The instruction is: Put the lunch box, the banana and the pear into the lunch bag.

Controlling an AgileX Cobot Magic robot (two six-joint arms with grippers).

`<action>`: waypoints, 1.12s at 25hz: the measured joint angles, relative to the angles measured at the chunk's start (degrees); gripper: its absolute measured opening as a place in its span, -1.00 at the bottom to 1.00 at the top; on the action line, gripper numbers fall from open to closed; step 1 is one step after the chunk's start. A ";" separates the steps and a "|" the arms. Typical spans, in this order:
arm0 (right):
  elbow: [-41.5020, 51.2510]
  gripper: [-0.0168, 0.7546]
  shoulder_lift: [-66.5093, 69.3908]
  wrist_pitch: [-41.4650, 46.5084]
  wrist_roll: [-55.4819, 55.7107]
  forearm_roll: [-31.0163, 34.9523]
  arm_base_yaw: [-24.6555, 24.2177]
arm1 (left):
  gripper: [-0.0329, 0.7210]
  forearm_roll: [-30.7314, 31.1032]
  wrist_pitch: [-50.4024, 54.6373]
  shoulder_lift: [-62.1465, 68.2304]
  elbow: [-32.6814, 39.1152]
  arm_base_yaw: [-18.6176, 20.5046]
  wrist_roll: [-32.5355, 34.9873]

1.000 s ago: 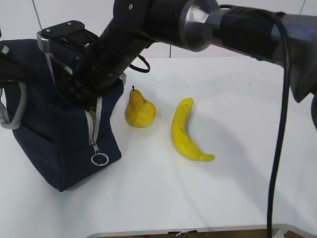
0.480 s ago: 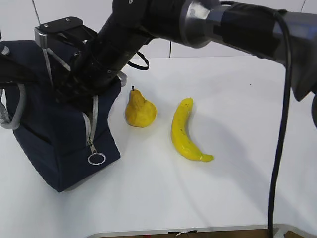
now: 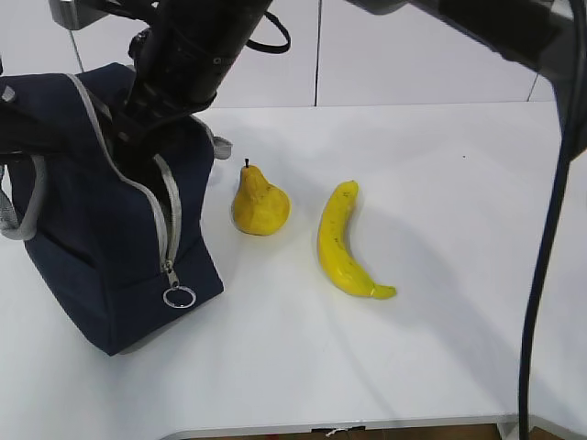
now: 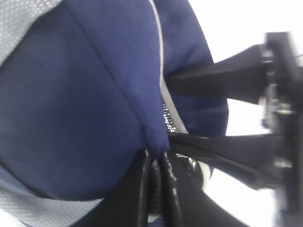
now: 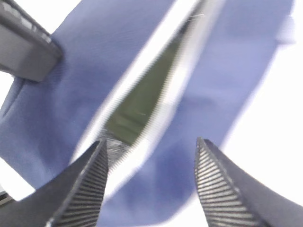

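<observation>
The right gripper (image 5: 149, 182) is seen in its wrist view with the jaws spread apart and nothing between them; two ribbed fingers (image 5: 85, 189) frame the scene below. Beneath that gap the lunch bag (image 5: 142, 94) is shown blurred, its zipper mouth parted into a slit running from 7 o'clock toward 1 o'clock, with a greenish surface visible inside; whether that is the lunch box cannot be told. In the exterior view the right arm is held above the bag's top, at about 11 o'clock in the picture.

The left gripper (image 4: 158, 163) is pinched closed on a fold of the lunch bag's navy fabric beside the zipper teeth, at 6 o'clock in its wrist view. The other arm's dark fingers are seen at 3 o'clock, just beyond the bag's edge.

Outward from the hands, the lunch bag (image 3: 83, 238) is stood on the white table (image 3: 431, 348) at 9 o'clock, its grey zipper open along the near corner and the ring pull (image 3: 180, 296) hanging low. The pear (image 3: 258, 203) is stood upright just beside the bag, toward 3 o'clock from it, not touching. The banana (image 3: 341, 243) is laid near the pear, further toward 3 o'clock, its tip pointing to 5 o'clock.
</observation>
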 joint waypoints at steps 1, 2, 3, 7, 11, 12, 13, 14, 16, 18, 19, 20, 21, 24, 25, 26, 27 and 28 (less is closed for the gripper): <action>0.00 0.28 -0.37 1.02 0.14 -0.09 0.00 | -0.91 0.00 0.00 0.00 0.00 0.00 0.00; 0.00 0.28 -0.76 1.55 0.39 -0.20 0.00 | -0.91 0.00 0.00 0.00 0.00 0.00 0.00; 0.00 0.28 -1.26 1.93 0.66 -0.31 -0.11 | -0.91 0.00 0.00 0.00 0.00 0.00 0.00; 0.00 0.28 -3.70 2.27 2.73 -2.46 -0.69 | -0.91 0.00 0.00 0.00 0.00 0.00 0.00; 0.00 0.28 -6.95 2.54 5.68 -7.55 -1.40 | -0.91 0.02 0.00 0.00 0.00 0.00 0.00; 0.00 0.28 -7.82 2.54 7.52 -9.82 -1.68 | -0.91 0.02 0.00 0.00 0.00 0.00 0.00; 0.57 0.28 -8.79 2.54 9.53 -12.40 -2.01 | -0.91 0.02 0.00 0.00 0.00 0.00 0.00; 1.40 0.28 -9.72 2.54 12.12 -14.69 -2.36 | -0.91 0.12 0.00 0.00 0.00 0.00 0.00; 4.18 0.28 -11.85 2.54 16.49 -19.60 -3.31 | -0.91 0.12 0.12 0.00 0.00 0.00 0.00; 6.98 0.28 -13.34 2.54 20.30 -22.43 -4.73 | -0.91 0.23 0.11 0.00 0.00 0.00 0.00; 8.38 0.28 -13.92 2.54 22.31 -23.05 -5.58 | -0.91 0.23 0.18 0.00 0.00 0.00 0.00; 9.72 0.28 -14.32 2.54 23.74 -23.31 -6.46 | -0.91 0.23 0.18 0.00 0.00 0.00 0.00; 10.78 0.28 -14.42 2.54 25.08 -23.31 -7.17 | -0.91 0.23 0.23 0.00 0.00 0.00 0.00; 14.69 0.28 -14.57 2.54 27.24 -21.73 -9.83 | -0.91 0.23 0.32 0.00 0.00 0.00 0.10; 15.84 0.28 -14.57 2.54 27.84 -20.79 -10.85 | -0.91 0.23 0.32 0.00 0.00 0.00 0.10; 17.19 0.28 -14.57 2.54 28.27 -19.22 -11.94 | -0.91 0.23 0.36 0.00 0.00 0.00 0.10; 18.46 0.28 -14.57 2.54 28.57 -17.82 -13.02 | -0.91 0.23 0.45 0.00 0.00 0.00 0.10; 19.46 0.28 -14.57 2.54 29.16 -16.78 -13.89 | -0.91 0.23 0.45 0.00 0.00 0.00 0.10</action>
